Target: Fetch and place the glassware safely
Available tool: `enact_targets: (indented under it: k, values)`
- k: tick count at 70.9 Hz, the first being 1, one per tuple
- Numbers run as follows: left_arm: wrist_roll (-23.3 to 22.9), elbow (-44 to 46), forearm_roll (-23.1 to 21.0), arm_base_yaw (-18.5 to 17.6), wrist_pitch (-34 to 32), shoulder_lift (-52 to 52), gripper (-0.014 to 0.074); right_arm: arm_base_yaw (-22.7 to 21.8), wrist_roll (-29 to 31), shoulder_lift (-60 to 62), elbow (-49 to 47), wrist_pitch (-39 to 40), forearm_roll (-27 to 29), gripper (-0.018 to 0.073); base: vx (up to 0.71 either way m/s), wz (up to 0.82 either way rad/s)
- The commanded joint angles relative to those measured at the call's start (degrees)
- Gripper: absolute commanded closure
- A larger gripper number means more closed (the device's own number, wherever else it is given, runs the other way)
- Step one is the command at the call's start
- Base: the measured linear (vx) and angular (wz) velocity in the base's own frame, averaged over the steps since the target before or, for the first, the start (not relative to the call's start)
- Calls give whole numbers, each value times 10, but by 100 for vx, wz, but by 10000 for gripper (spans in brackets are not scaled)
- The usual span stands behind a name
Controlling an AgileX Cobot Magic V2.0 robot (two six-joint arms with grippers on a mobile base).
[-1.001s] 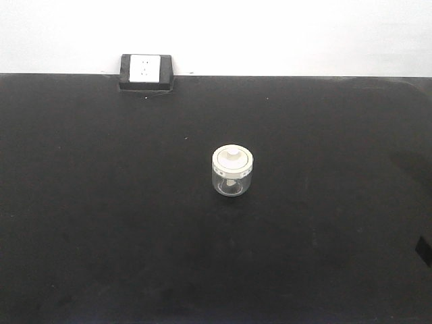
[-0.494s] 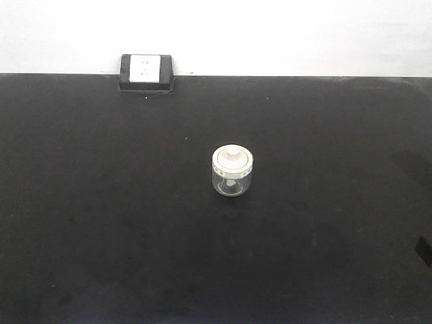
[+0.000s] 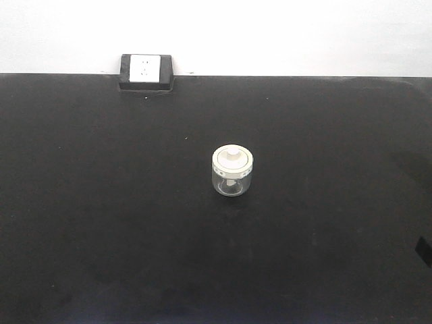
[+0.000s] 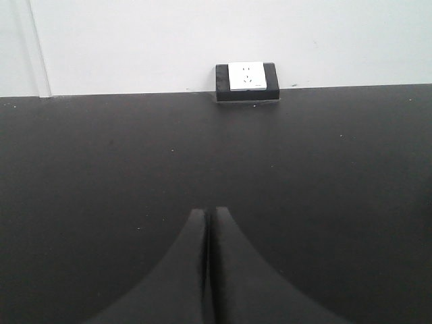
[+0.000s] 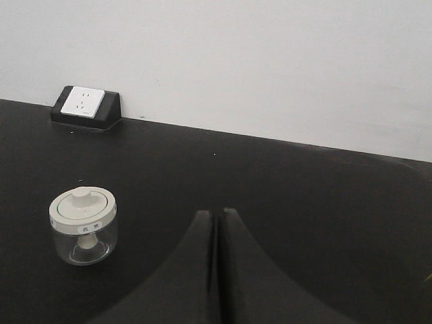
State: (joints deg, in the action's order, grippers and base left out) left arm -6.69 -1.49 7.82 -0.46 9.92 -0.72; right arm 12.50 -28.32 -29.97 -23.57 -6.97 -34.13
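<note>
Nothing moved: one glass jar (image 3: 233,171) stands upright, apparently untouched, both claws (image 4: 207,223) (image 5: 217,219) pressed together.

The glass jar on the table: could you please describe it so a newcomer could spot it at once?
On the black table, look near the middle, in front of the wall socket at the far edge. The glass jar stands there alone: small, squat, clear, with a cream-white knobbed lid.

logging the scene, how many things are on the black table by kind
glass jar with cream-white lid: 1
power socket block: 1
total: 2
Both grippers, left and right, are shut and empty.
</note>
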Motion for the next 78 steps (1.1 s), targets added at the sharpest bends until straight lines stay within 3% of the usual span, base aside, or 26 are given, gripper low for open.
enact_targets:
  k: [1,50,58,63,78]
  values:
    - [-5,-14,-4,-4,-40,-7,603,-3,4,-1,-16,34,-6,563,0,0]
    - [-5,-14,-4,-4,-40,-7,603,-3,14,-1,-16,46,-2,563,0,0]
    - [-5,-14,-4,-4,-40,-7,603,-11,37,-8,-10,54,28,563,0,0]
    - [-5,-14,-4,-4,-40,-7,603,-48,74,-17,7,55,99,563,0,0]
    - [-5,-14,-4,-4,-40,-7,603,-118,172,-16,73,151,219,563,0,0]
